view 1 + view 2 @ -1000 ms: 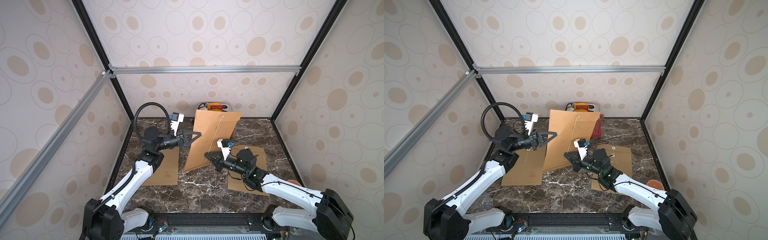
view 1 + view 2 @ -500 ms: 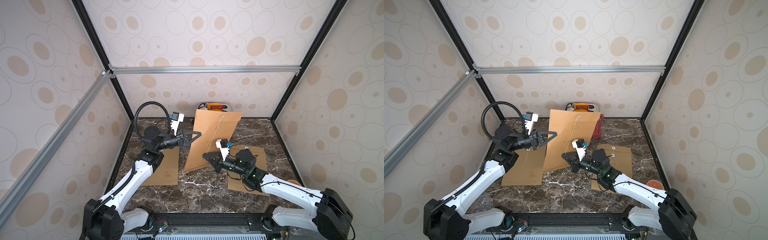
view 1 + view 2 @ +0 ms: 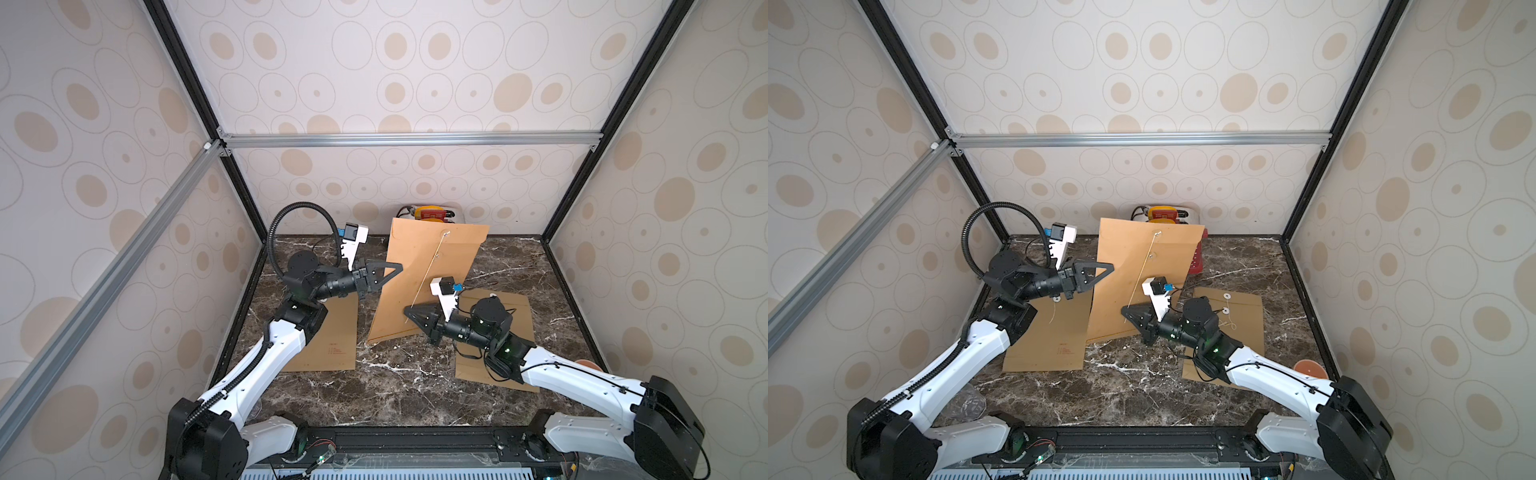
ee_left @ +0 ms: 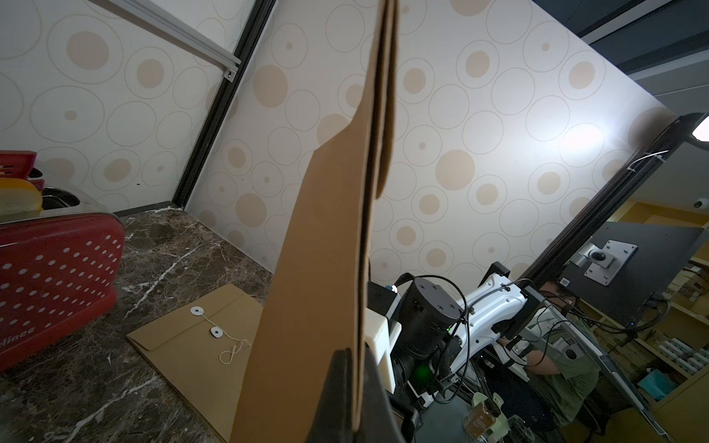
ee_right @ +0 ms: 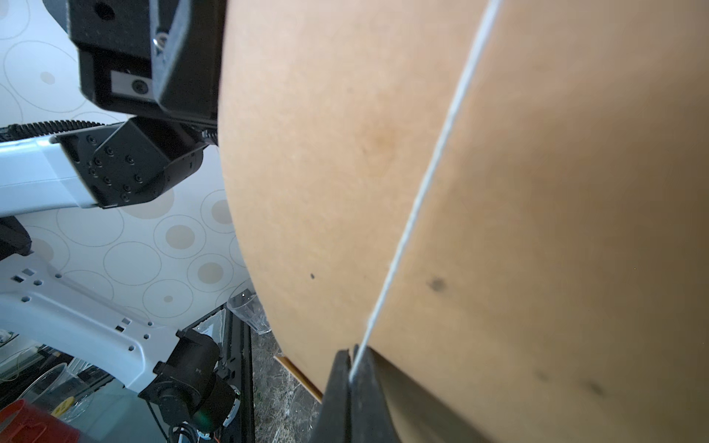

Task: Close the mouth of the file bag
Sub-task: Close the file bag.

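A brown paper file bag point(image 3: 455, 257) point(image 3: 1167, 249) stands upright at mid table. My left gripper point(image 3: 398, 267) point(image 3: 1111, 266) is shut on its left edge; in the left wrist view the bag's edge point(image 4: 314, 268) sits pinched in the gripper point(image 4: 358, 383). A thin white string point(image 3: 431, 266) point(image 3: 1141, 272) runs taut from a button near the bag's top down across its face. My right gripper point(image 3: 407, 311) point(image 3: 1123, 310) is shut on the string's lower end. The right wrist view shows the string point(image 5: 422, 191) entering the gripper point(image 5: 351, 368) in front of the bag point(image 5: 326, 153).
Two more file bags lie flat, one under the left arm point(image 3: 332, 345) and one under the right arm point(image 3: 515, 316), the latter with white buttons and loose string point(image 4: 215, 331). A red perforated basket point(image 3: 1197, 259) point(image 4: 50, 276) stands behind. A clear cup point(image 3: 967, 405) sits front left.
My right gripper has shifted slightly to the left with the string in it. The left gripper has stayed put, and the upright bag's free right side has swung slightly to the right.
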### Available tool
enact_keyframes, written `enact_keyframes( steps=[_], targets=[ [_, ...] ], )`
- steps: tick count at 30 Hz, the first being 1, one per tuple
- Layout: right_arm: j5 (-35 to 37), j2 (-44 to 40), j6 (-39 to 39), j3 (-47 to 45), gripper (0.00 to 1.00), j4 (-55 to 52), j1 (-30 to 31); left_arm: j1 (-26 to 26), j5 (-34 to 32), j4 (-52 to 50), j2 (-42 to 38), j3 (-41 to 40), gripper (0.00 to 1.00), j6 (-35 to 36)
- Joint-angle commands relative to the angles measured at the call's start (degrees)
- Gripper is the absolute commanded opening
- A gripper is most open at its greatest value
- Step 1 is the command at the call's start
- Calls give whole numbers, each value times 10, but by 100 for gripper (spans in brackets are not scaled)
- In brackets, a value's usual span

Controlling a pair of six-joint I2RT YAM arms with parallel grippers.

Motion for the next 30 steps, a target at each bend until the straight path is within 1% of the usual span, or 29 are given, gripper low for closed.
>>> enact_keyframes(
  steps=[1,5,7,13,16,25,30],
  targets=[
    [-12,14,-4,11,0,4,6,-3,4,9,-1,31,0,13],
    [-15,14,-2,17,0,-6,6,-3,6,8,1,33,0,12],
    [-1,7,-7,19,0,-24,7,-3,7,9,0,33,0,12],
    [80,-25,-29,37,0,-154,6,-3,7,6,-2,34,0,14],
    [98,-30,-37,58,0,-213,6,-3,7,3,-1,35,0,15],
    [65,3,-23,83,0,-197,21,-3,5,2,0,34,0,15],
    [68,17,-25,99,0,-204,32,-4,6,2,-1,35,0,14]
  ],
)
